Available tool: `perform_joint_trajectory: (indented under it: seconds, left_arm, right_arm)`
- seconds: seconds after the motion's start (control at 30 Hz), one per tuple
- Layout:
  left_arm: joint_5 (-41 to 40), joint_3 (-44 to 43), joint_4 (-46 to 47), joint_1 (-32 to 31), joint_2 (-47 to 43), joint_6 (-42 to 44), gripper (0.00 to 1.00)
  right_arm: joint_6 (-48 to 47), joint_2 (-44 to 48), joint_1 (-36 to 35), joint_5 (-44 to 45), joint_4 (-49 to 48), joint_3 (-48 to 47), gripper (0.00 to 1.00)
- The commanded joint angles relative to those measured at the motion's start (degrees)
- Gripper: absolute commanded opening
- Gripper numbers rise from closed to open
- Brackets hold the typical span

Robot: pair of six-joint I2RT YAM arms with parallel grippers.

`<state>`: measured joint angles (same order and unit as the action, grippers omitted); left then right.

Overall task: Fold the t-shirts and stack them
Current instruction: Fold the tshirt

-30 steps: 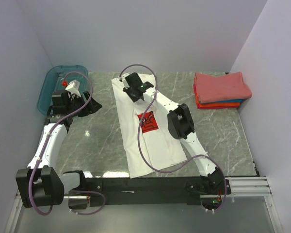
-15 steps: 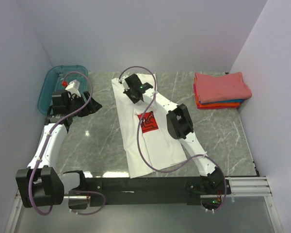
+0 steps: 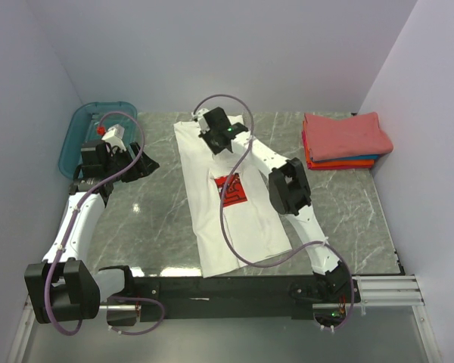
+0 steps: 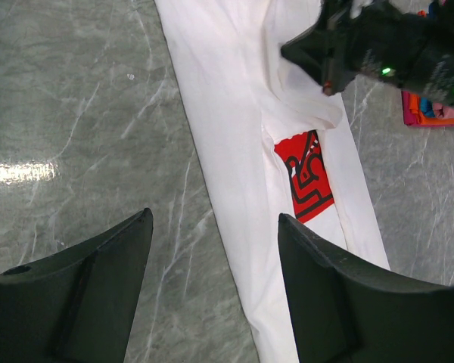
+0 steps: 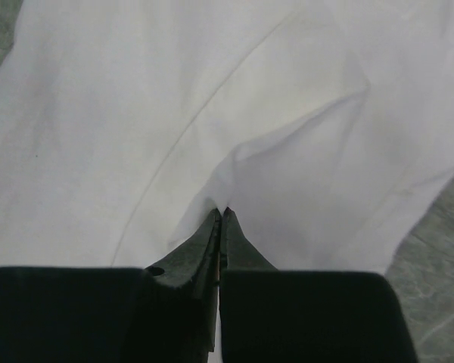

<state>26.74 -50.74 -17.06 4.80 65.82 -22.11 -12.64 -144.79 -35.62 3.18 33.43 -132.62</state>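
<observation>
**Right claw clamped on the white tee's loose flap, left claw idle and open**

Your white tee (image 3: 228,223) lies as a long, narrow strip down the centre of the top view. Its sides look already turned in, and the red print (image 3: 231,189) faces up. The right gripper (image 3: 210,133) sits over the upper part of that strip, above the print. In the right wrist view its tips are pressed together on a small ridge of white cloth, with creases fanning out from the pinch. That placement fits adjusting that loose flap.

The left gripper (image 4: 213,223) hangs over bare marble table (image 3: 155,219) at the left of the frame. Its jaws are spread wide and nothing is between them. It is parked beside the teal bin (image 3: 74,134), well apart from the cloth, so it leaves the fold path free.

The folded stack (image 3: 345,138) waits at the upper right, coral on top with orange and blue edges below. It is apart from the strip, so you have room to finish folding before you add to it.
</observation>
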Motion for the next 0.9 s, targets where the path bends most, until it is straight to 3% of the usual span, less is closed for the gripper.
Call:
perform_joint_trajectory:
  seconds: [0.0,0.87]
  left_arm:
    - [0.8,-0.9,1.2,0.1,-0.6,0.8,0.73]
    - [0.5,-0.8,1.2,0.0,-0.3,0.9,0.73]
  right_arm:
    - [0.1,7.7,2.2,0.1,-2.6,1.5,0.00]
    - [-7.3,5.0,11.2,1.5,-2.5,1.8,0.00]
